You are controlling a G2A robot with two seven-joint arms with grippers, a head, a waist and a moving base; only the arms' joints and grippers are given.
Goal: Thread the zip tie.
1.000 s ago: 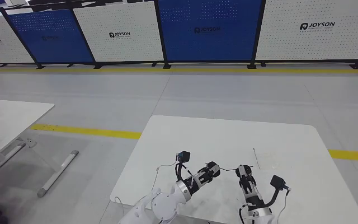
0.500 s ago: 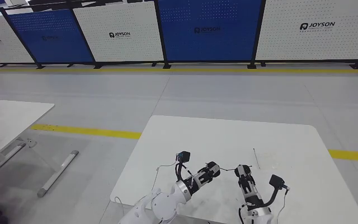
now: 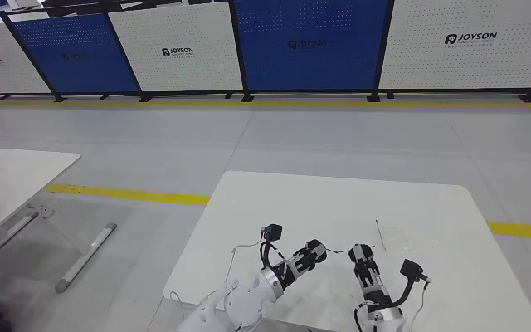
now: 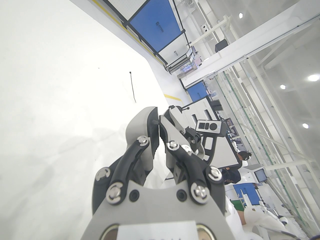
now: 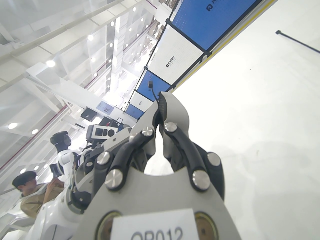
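Progress looks early: left gripper [image 4: 159,122] pinches its jaws shut on what appears to be one end of the zip tie [image 5: 150,84], and right gripper [image 5: 160,101] clamps the other end, head poking past its tips, over the near part of the table [image 3: 332,199]. No loop shows, so the tail likely has yet to enter the head; a second tie [image 3: 380,235] lies flat farther right.

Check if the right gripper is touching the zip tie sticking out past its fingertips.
Touching. Right wrist view: the right gripper is shut on the zip tie, the strap pinched between its fingertips and the head poking out beyond them.
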